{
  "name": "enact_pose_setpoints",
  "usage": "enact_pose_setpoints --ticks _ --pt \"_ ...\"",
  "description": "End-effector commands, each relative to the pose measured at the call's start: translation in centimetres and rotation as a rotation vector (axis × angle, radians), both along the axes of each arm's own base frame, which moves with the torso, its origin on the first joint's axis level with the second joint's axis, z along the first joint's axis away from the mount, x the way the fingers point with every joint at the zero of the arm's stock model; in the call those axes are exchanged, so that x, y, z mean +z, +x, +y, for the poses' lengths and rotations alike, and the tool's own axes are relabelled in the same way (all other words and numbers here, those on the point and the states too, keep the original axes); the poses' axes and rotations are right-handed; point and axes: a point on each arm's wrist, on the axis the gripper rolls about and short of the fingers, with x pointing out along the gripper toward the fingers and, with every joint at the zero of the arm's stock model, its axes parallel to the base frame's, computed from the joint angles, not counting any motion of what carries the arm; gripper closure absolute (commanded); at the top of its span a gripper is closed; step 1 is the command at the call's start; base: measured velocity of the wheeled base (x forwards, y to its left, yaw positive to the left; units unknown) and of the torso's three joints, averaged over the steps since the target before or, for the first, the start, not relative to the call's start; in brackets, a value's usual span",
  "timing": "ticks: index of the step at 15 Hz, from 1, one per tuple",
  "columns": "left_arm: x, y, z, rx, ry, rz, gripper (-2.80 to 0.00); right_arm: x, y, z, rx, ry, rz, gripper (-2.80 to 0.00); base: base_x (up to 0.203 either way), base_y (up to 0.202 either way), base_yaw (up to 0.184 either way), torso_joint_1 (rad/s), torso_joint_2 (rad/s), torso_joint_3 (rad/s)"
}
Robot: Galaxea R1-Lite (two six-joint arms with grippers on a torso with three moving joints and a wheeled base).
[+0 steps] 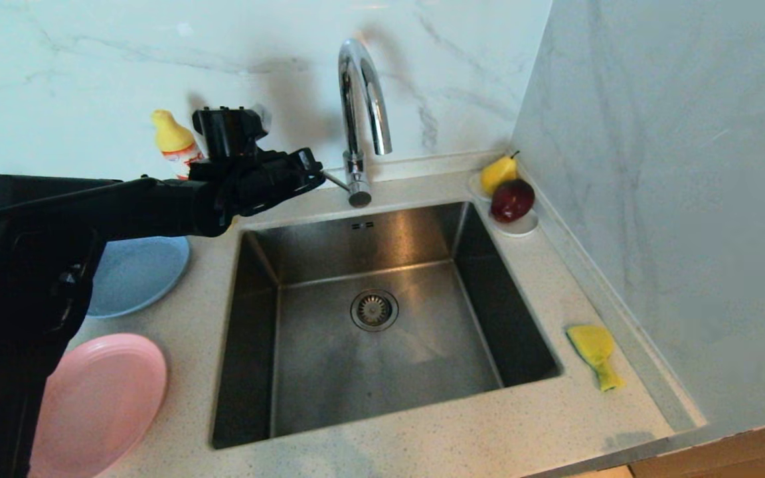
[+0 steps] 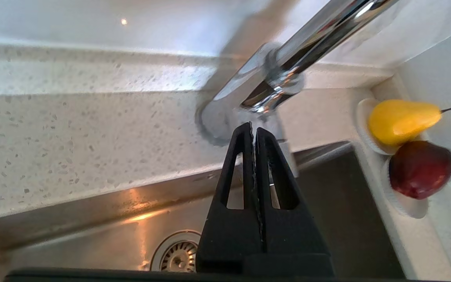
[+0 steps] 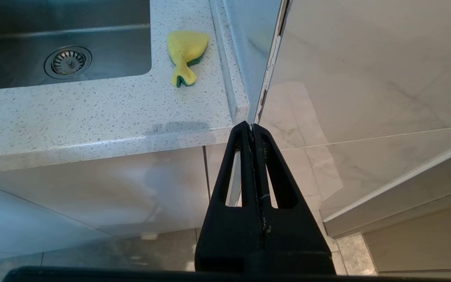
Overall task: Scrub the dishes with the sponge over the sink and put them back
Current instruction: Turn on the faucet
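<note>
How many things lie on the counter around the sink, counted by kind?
Plates: 2, blue plate and pink plate
Fruit: 2, pear and apple
Saucers: 1
Sponges: 1
Bottles: 1
Total: 7

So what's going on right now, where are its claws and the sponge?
Left claw shut, empty, at the tap's lever. Right claw shut, parked out past the counter edge. Sponge untouched right of the sink. Nothing blocking it.

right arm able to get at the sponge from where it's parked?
Probably yes. The sponge lies alone on the counter right of the sink, nothing on or beside it. The right gripper, shut, hangs out past the counter's front edge, above counter height, so it must open first.
</note>
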Motion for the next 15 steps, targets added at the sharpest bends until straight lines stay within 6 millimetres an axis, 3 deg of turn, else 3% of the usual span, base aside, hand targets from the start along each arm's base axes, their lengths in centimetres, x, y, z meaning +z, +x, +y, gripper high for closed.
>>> enact_pose_setpoints --ticks 1,9,15 --pt "-1.0 0.6 -0.1 -0.001 -0.002 0.004 0.0 0.0 0.0 0.0 0.001 0.0 0.001 0.0 0.0 0.0 0.0 0.0 0.0 0.0" --pt "-1.3 0.6 -0.5 -0.019 -0.001 0.012 0.0 0.0 0.0 0.0 0.001 0.0 0.0 0.0 0.0 0.0 0.0 0.0 0.0 0.0" --pt "0.5 -0.2 -0.3 -0.016 -0.004 -0.023 0.0 0.0 0.0 0.0 0.001 0.0 0.001 0.0 0.0 0.0 0.0 0.0 0.0 0.0"
